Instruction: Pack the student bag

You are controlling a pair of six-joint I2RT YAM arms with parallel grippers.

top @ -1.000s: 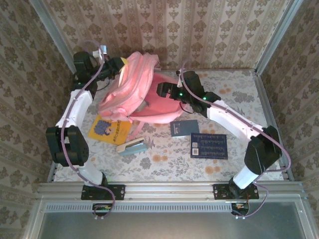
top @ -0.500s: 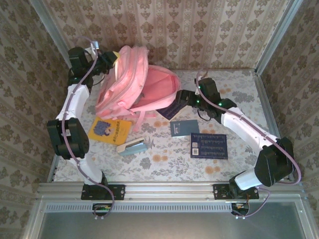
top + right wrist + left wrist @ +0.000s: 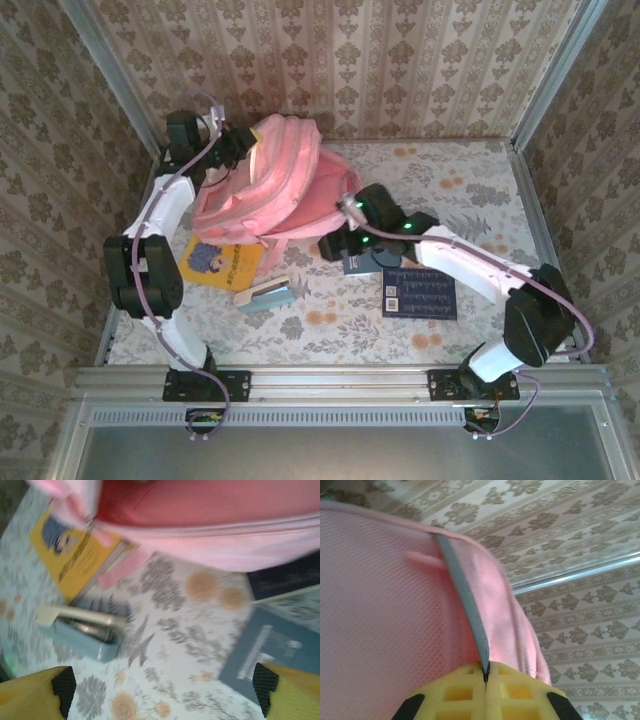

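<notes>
- The floral table (image 3: 470, 190) spans my top view.
- The student bag (image 3: 265, 180) lies bunched at upper left of centre, pink, its top lifted toward the back wall.
- A navy book (image 3: 420, 293) lies flat at lower right of centre; a yellow book (image 3: 220, 262) sits just below the bag, its upper edge under the fabric.
- My left gripper (image 3: 485, 672) has its yellow fingers pressed together, pinching the bag's grey strip.
- My right gripper (image 3: 165, 685) hangs below the bag, fingers spread wide with nothing between them; a blue-grey book (image 3: 372, 258) lies beneath it.
- A light blue stapler (image 3: 265, 294) rests near the yellow book.
</notes>
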